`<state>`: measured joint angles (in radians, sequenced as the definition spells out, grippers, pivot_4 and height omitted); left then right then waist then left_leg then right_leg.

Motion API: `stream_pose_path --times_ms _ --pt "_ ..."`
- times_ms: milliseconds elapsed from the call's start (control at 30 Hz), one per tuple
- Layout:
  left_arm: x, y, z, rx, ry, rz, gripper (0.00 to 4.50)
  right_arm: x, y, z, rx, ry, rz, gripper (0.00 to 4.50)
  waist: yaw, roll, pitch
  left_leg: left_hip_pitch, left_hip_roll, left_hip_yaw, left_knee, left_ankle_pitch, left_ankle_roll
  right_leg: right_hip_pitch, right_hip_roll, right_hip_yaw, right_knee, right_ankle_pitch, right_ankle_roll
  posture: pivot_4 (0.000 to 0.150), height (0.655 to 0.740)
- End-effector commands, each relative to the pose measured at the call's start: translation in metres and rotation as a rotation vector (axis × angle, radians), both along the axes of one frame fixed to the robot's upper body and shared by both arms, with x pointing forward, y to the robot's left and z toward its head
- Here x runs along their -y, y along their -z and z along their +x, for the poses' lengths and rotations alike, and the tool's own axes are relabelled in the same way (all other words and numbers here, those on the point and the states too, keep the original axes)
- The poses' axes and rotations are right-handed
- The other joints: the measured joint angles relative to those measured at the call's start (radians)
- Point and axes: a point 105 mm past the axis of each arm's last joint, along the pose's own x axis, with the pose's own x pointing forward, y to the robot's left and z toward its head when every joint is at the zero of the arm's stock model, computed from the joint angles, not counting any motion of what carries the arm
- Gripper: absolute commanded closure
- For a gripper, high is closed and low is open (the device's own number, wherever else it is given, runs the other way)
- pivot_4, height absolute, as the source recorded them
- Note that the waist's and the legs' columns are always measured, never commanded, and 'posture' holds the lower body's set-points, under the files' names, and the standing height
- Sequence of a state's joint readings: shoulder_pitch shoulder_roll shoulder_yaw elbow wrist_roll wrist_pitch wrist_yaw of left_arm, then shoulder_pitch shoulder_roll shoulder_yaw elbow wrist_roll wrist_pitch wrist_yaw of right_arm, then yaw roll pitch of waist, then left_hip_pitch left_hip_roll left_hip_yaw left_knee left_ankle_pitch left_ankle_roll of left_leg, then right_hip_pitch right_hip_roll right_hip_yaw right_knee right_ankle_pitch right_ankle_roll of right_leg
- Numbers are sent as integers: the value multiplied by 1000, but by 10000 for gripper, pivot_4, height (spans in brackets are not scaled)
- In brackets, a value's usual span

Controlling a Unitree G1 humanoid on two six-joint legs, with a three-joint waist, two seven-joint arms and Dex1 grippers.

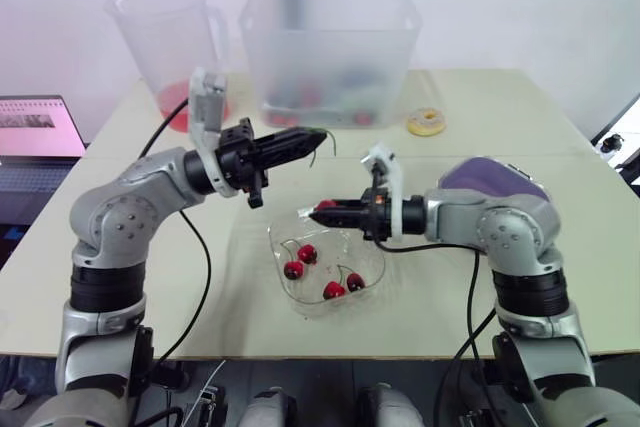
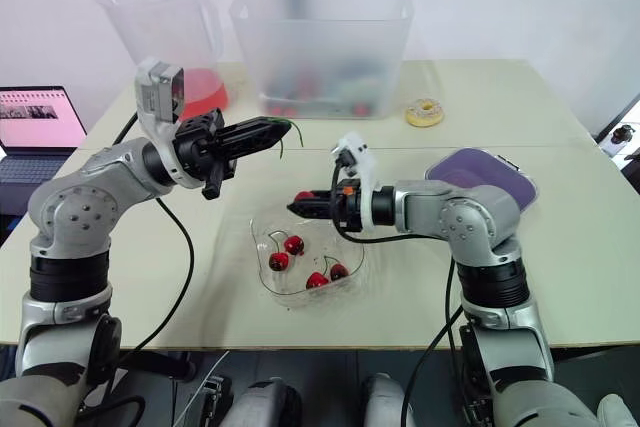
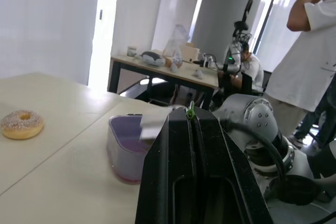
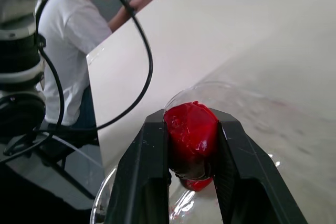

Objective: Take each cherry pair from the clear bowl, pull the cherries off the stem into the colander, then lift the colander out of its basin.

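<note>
The clear bowl (image 1: 377,265) sits at the table's near middle with several red cherries (image 1: 307,254) on green stems inside. Just above the bowl's far rim, my right gripper (image 1: 318,212) is shut on a single red cherry (image 4: 191,128). Higher and further left, my left gripper (image 1: 312,137) is shut on a thin green stem (image 2: 290,132), whose tip pokes out between the fingers (image 3: 190,112). The frosted bin (image 1: 330,42) stands at the back of the table; red shapes show dimly through its wall.
A frosted pitcher (image 1: 165,37) with red contents stands back left. A donut (image 1: 426,122) lies right of the frosted bin. The purple colander in its basin sits behind my right arm. A laptop (image 1: 35,137) is off the left edge. People (image 3: 315,51) stand beyond the table.
</note>
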<state>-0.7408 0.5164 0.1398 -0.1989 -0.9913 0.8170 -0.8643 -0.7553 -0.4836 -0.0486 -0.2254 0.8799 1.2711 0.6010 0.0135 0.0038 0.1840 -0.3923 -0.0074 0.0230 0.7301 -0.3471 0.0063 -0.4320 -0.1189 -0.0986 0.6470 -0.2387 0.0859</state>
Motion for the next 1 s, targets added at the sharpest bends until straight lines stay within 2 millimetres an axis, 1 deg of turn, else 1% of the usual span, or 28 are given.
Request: stream_pose_path --times_ms 33,67,100,133,200,233,300,367,400,467,533,600,667,733,767,800,900,933,967,1000 --pt "-4 -12 -6 60 -6 -19 45000 34 -41 3 170 62 2 38225 -1 0 0 0 0 0 0 0 0 0 0 0 0 0 0 1500 6886" --pt "-6 -11 -6 60 -12 -17 45000 58 -47 10 221 134 -68 38225 0 0 0 0 0 0 0 0 1 0 0 0 0 0 0 1500 6886" --pt "-7 -11 -6 59 -17 -16 45000 74 -52 13 255 180 -120 38225 1 0 0 0 0 0 0 0 1 0 0 0 0 0 0 1500 6886" --pt "-9 -10 -5 58 -23 -15 45000 95 -56 19 286 240 -192 38225 1 0 1 0 -1 0 0 -1 1 0 0 0 -1 0 0 1500 6886" --pt "-11 -9 -5 56 -31 -14 45000 129 -59 27 306 330 -289 38225 -2 -1 1 0 -1 2 0 -1 2 0 0 1 -2 0 0 1500 6886" --pt "-12 -8 -5 55 -35 -14 45000 144 -58 31 308 368 -336 38225 -5 -1 1 0 0 2 -1 -1 2 0 0 1 -2 0 0 1500 6886" --pt "-13 -7 -5 54 -45 -18 45000 177 -45 39 302 432 -490 38225 -10 -1 1 1 1 3 -1 -1 2 0 0 2 -1 0 0 1500 6886" --pt "-13 -7 -5 54 -50 -20 45000 193 -35 42 290 444 -567 38225 -13 -1 1 1 1 4 -1 -1 2 0 0 2 -1 0 0 1500 6886" --pt "-14 -7 -5 54 -51 -21 45000 196 -33 44 286 441 -576 38225 -14 -1 1 1 1 4 -2 -1 2 -1 0 2 -1 0 0 1500 6886" --pt "-14 -4 -7 53 -58 -20 45000 213 -9 49 233 455 -652 38225 -17 -1 1 1 1 4 -2 -1 2 -1 0 2 -1 0 0 1500 6886" --pt "-14 -3 -9 50 -66 -21 45000 225 8 52 206 457 -731 38225 -20 -1 1 1 1 4 -2 -1 2 -1 0 2 -2 0 0 1500 6886" --pt "-15 -2 -9 47 -76 -22 45000 229 17 57 195 460 -741 38225 -19 -1 1 1 1 4 -1 -1 1 -1 0 2 -2 0 0 1500 6886" --pt "-15 0 -10 43 -84 -21 45000 229 20 61 184 466 -718 38225 -20 -1 1 1 1 4 -1 -1 1 -1 0 2 -2 0 0 1500 6886" --pt "-16 1 -12 32 -85 -20 45000 232 27 61 174 451 -751 29092 -19 0 1 1 1 4 -1 0 1 -1 0 2 -2 0 0 1500 6886" --pt "-16 1 -13 30 -86 -19 45000 232 28 62 172 445 -759 26191 -18 0 1 1 1 4 -1 0 1 -1 -1 2 -2 0 0 1500 6886" --pt "-16 2 -13 27 -88 -19 45000 232 27 63 177 444 -759 22165 -18 0 1 1 1 4 -1 0 0 -1 -1 2 -2 0 0 1500 6886" --pt "-18 2 -13 24 -96 -17 45000 230 17 65 198 442 -743 7088 -18 0 1 1 1 4 -1 0 0 -1 -1 2 -2 0 0 1500 6886" --pt "-19 2 -13 23 -99 -16 45000 229 11 65 210 443 -736 2036 -18 0 1 1 1 4 -1 0 0 -1 -1 2 -2 0 0 1500 6886" --pt "-20 3 -12 23 -104 -13 45000 228 2 65 227 445 -724 321 -18 0 1 1 1 4 -1 0 0 -1 -1 2 -2 0 0 1500 6886" --pt "-21 3 -12 22 -110 -10 45000 227 -8 66 247 451 -711 321 -18 0 1 1 1 4 -1 0 0 -1 -1 2 -2 0 0 1500 6886"
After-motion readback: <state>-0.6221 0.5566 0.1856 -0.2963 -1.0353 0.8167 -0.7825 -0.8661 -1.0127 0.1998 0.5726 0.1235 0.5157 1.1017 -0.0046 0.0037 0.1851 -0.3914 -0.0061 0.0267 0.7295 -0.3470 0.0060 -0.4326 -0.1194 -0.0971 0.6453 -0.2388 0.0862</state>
